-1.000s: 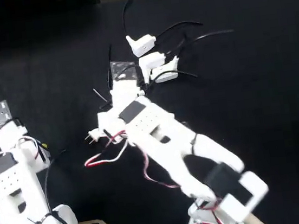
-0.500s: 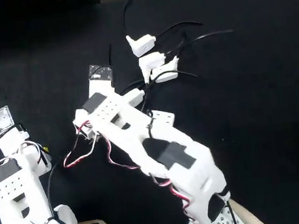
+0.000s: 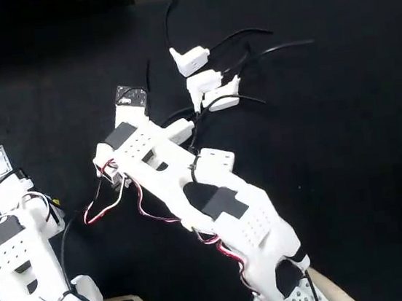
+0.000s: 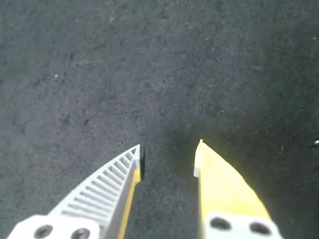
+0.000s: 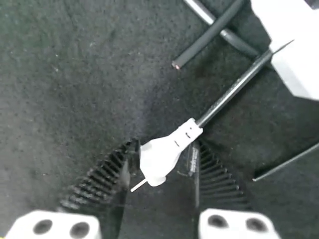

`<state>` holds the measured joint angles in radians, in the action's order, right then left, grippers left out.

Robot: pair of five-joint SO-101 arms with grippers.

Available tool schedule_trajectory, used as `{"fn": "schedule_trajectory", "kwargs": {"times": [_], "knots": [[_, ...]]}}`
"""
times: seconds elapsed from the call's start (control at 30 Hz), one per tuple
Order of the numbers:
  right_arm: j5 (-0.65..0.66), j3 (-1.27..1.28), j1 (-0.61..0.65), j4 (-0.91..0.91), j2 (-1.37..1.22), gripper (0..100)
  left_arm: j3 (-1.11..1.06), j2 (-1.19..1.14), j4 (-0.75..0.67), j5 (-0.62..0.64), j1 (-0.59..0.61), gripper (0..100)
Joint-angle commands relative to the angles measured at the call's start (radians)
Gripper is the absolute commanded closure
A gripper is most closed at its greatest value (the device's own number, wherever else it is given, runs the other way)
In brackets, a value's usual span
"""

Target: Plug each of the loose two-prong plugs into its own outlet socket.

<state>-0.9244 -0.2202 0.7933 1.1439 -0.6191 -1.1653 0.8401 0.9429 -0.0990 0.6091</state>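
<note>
With the plug [image 5: 167, 152] between open jaws, my right gripper [image 5: 164, 144] sits low over the cloth [image 3: 344, 118]; the plug's cord [image 5: 234, 89] runs off toward a white block [image 5: 294, 45]. Three sockets [image 3: 206, 82] lie clustered near that arm. My left gripper [image 4: 169, 145], jaws narrowly apart with cloth showing between them, hangs well apart from the sockets.

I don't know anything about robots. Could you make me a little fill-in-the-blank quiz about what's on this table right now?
1. The white two-prong plug sits between the fingers of the right gripper, trailing a ____ cable.
2. The left gripper is open over the dark cloth table and holds ____.
3. The blocky plastic outlet sockets lying beyond the arms are ____.
Missing words: black; nothing; white.
</note>
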Motion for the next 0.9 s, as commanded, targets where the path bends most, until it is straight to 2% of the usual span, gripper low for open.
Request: {"fn": "schedule_trajectory", "kwargs": {"times": [0.0,0.1,0.23,0.37,0.6,0.87], "knots": [[-0.006,-0.005,0.009,0.012,0.002,89.0,0.007,0.018,-0.017,0.005,0.013,82],[-0.002,-0.010,-0.014,0.012,0.004,99.2,0.007,0.018,-0.017,0.005,0.013,82],[0.003,-0.024,-0.044,0.046,0.005,98.8,0.007,0.018,-0.017,0.005,0.013,82],[0.020,-0.085,-0.043,0.169,0.051,98.7,0.007,0.018,-0.017,0.005,0.013,82],[0.236,-0.113,-0.046,0.301,0.243,98.7,0.007,0.018,-0.017,0.005,0.013,82],[0.500,-0.114,-0.066,0.354,0.463,98.7,0.007,0.017,-0.017,0.005,0.012,82]]}}
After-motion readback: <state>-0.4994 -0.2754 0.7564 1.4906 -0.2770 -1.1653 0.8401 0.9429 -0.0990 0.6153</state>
